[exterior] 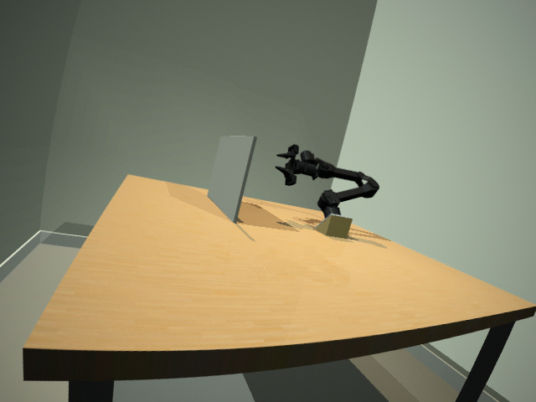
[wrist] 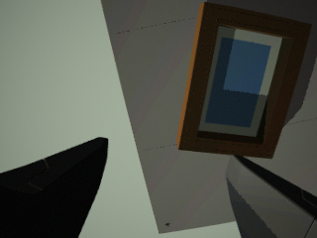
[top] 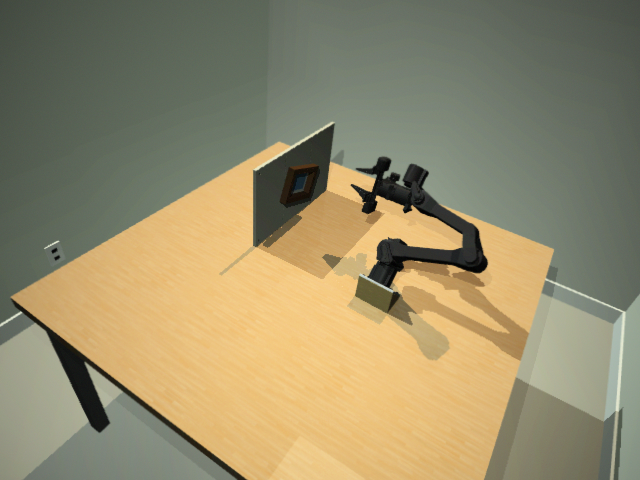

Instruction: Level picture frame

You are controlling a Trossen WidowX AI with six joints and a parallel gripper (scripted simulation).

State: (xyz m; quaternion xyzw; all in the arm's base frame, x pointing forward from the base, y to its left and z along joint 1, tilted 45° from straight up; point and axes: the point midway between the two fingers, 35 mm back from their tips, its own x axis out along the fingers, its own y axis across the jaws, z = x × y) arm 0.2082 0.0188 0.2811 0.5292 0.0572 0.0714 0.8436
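Now, in the top view, the frame (top: 299,184) hangs on the grey panel (top: 268,201), a little above the centre of the picture, and it looks tilted. The gripper (top: 360,180) stands to the right of it, well apart, with nothing between the fingers. The jaws are about half open and point toward the panel. The arm's base (top: 373,295) sits lower, near the middle of the table (top: 206,330).

In the exterior view, only the back of the panel shows, left of the gripper (exterior: 283,162), so the frame is hidden here. There is a clear gap between the fingertips and the panel edge.

In the wrist view, the frame (wrist: 244,81) is in the upper right, with the two dark fingers in the lower corners. This camera is rolled, so I cannot judge from it which side is too high.

To do the approach well, I think the gripper should first centre on the frame, then come in slowly with the jaws wide enough to take one side of the frame. The lift should be small, so the strip does not leave the screw.
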